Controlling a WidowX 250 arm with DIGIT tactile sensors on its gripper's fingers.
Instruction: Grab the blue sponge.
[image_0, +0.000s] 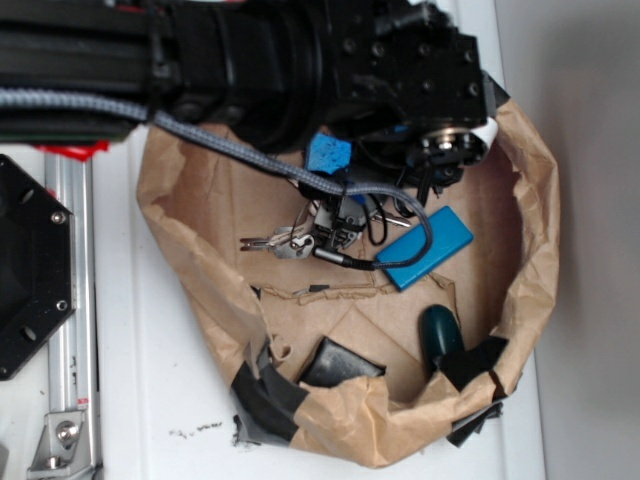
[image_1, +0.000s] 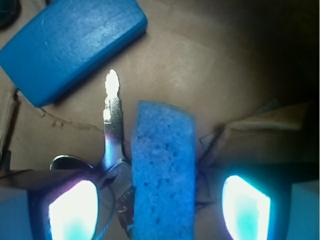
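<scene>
1. Overhead: blue sponge (image_0: 329, 154) partly visible under the arm, inside the paper bag (image_0: 530, 250); claw hidden here.
2. Wrist: claw (image_1: 160, 205) spread — blue sponge between the fingertips (image_1: 73, 212), keys (image_1: 113, 130) just left.

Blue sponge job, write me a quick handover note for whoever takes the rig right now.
Claw: open, fingers either side of the blue sponge, not yet closed on it.
Blue sponge: lying in the brown paper bag, between the claw's fingers in the wrist view; the keys lie right beside it.
The darker smooth blue block lies apart; it is not the target.
Done: claw lined up over the sponge.
Left: close on the sponge, avoiding the keys, and lift.
</scene>
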